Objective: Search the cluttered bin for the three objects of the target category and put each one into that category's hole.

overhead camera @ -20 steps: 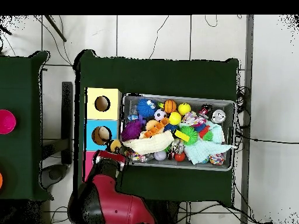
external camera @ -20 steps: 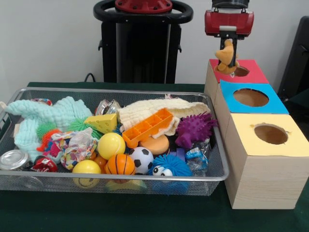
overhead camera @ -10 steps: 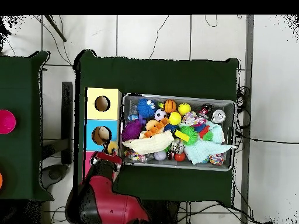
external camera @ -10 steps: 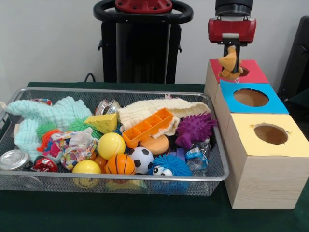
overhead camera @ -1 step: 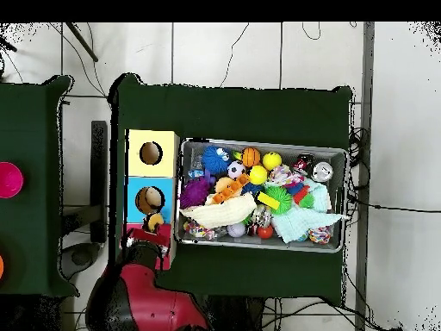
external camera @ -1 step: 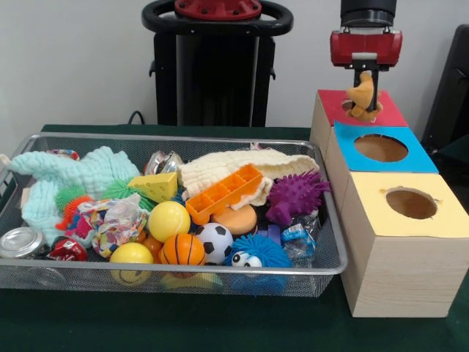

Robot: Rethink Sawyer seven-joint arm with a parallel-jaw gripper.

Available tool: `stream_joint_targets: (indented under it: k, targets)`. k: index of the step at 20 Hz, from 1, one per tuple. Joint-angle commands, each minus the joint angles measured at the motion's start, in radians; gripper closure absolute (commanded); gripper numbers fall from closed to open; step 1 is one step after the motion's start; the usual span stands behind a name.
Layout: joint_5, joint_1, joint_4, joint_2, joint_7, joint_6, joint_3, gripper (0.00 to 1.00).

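My gripper is shut on a small orange-yellow plush toy, which hangs just above the red-topped box and hides its hole. From overhead, the plush toy shows at the edge of the red box, with the red arm below it. The wire bin is full of clutter: a purple spiky ball, an orange tray, a cheese wedge, a soccer ball, a basketball and yellow balls.
In a row beside the bin stand the blue-topped box with its hole and the yellow-topped box with its hole. A mint cloth and a cream cloth lie over things in the bin. A crushed can lies at the bin's left corner.
The gripper has carried the plush toy to the right in the front view, from the red box's near-left edge to above its middle. The bin's contents have not moved.
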Motion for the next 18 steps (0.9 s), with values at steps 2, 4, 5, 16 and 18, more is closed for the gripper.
stream_joint_targets:
  k: [2,4,5,16,18]
  targets:
    - [0.083,0.024,0.049,0.013,0.295,-0.057,-0.008,1.0]
    - [0.086,0.029,0.055,0.008,0.297,-0.055,-0.01,1.0]
    - [0.087,0.031,0.056,0.008,0.3,-0.055,-0.01,1.0]
    - [0.077,0.042,0.093,0.042,0.354,-0.118,0.004,1.0]
    - [0.075,0.044,0.102,0.05,0.365,-0.135,0.006,1.0]
